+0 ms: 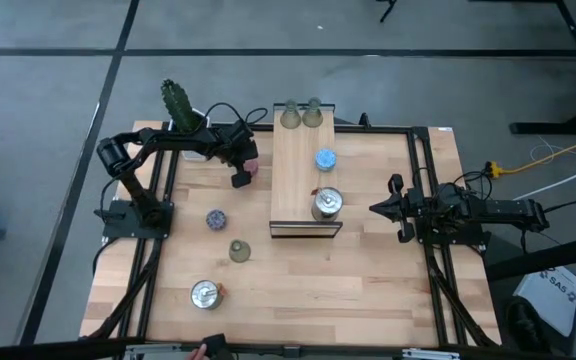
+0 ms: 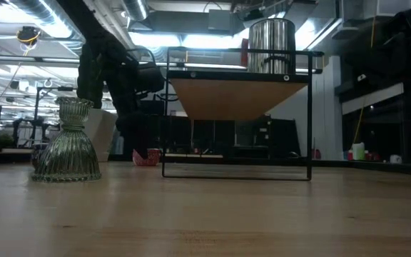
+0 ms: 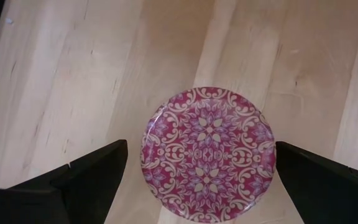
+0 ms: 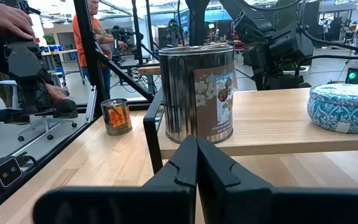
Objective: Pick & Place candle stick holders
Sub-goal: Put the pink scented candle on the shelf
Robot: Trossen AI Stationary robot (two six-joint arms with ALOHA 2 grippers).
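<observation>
The pink round holder (image 3: 207,154) stands on the table just left of the raised wooden board (image 1: 298,175); it also shows in the high view (image 1: 254,168). My left gripper (image 3: 201,158) hangs over it, open, one finger on each side and neither touching. Two olive-green holders (image 1: 301,114), a blue one (image 1: 325,158) and a silver one (image 1: 326,203) stand on the board. A purple holder (image 1: 216,219), an olive-green one (image 1: 239,250) and a silver one (image 1: 205,294) stand on the table. My right gripper (image 1: 393,208) waits shut, right of the board.
The board rests on a black wire frame (image 2: 235,171) that lifts it above the table. A cactus in a white pot (image 1: 178,105) stands at the far left corner. People and equipment show beyond the table's left side (image 4: 17,68). Bare wood lies between the board and my right arm.
</observation>
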